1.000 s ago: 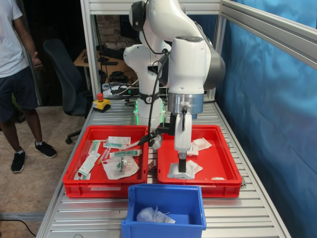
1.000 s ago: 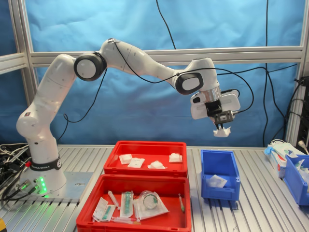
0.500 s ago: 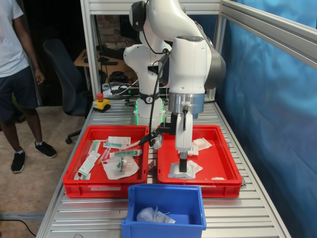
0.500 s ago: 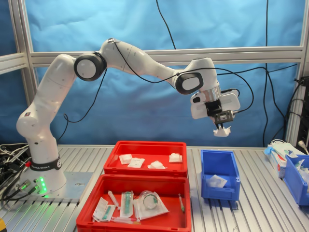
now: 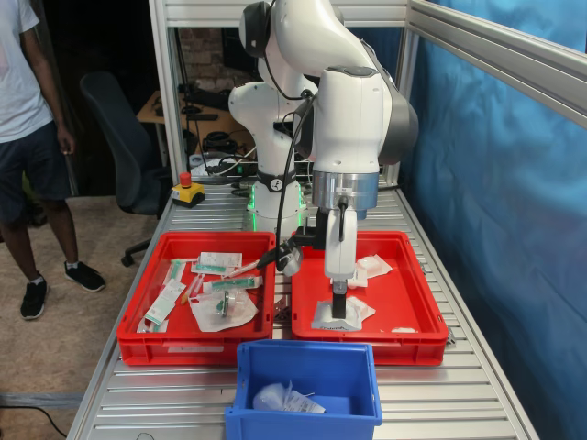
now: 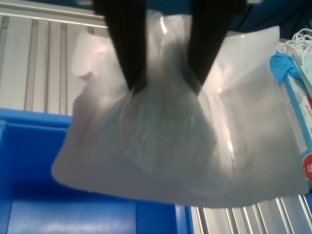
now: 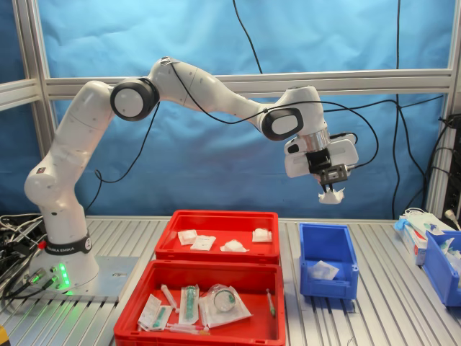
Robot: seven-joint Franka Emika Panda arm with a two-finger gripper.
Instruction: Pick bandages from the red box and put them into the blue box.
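My gripper [image 7: 330,189] hangs high above the blue box [image 7: 328,249], shut on a white bandage [image 7: 332,196]. In the wrist view its two black fingers [image 6: 129,44] pinch the top of the wrapped bandage [image 6: 180,141], with the blue box [image 6: 73,195] beneath. The first exterior view shows the gripper [image 5: 337,310] and held bandage [image 5: 337,320] in front of the red box [image 5: 408,298]. One bandage [image 5: 284,399] lies inside the blue box [image 5: 307,351]. Several bandages [image 7: 203,242] lie in the red box [image 7: 216,215].
A twin red tray [image 5: 193,348] with syringe packs and green-printed sachets stands beside the red box. A person [image 5: 27,137] stands at the first exterior view's left. Another blue bin [image 7: 443,267] and a carton [image 7: 418,231] stand at the second exterior view's right.
The arm and the held bandage have stayed in place. Only the person beside the table has shifted slightly.
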